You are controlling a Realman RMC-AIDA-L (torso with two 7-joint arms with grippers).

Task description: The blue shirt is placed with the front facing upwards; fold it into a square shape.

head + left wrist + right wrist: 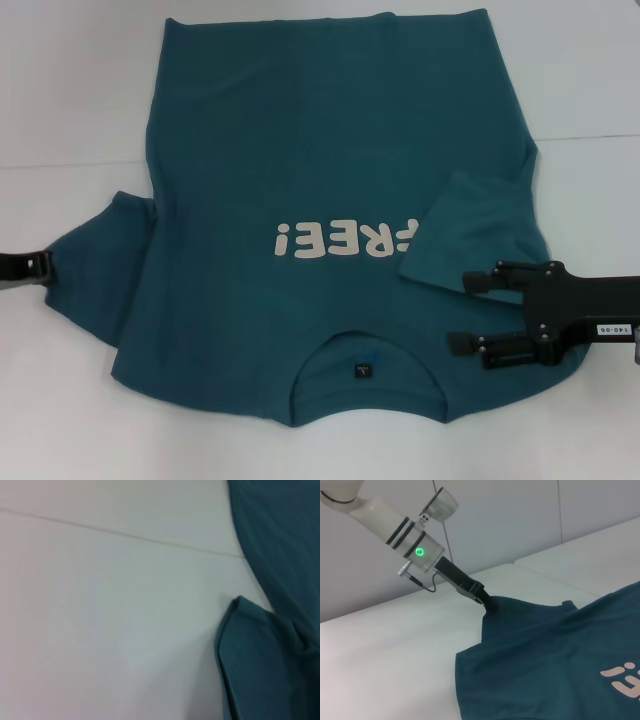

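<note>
Folding has barely begun, I'd judge. Nearest the robot, the blue shirt (330, 200) lies front-up on the white table (70, 100), collar edge closest, "FREE!" lettering (345, 240) beyond it, hem farthest. Right gripper (468, 315) hovers over the right shoulder w/ fingers spread, holding nothing; the right sleeve (470, 232) is already turned in over the chest. Left gripper (42, 268) sits at the left sleeve (100, 265), apparently pinching its tip. Left: that sleeve, both sides, then hem-to-collar fold.

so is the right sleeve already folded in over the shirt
Yes, in the head view the right sleeve lies folded inward over the blue shirt, covering the lettering's end.
</note>
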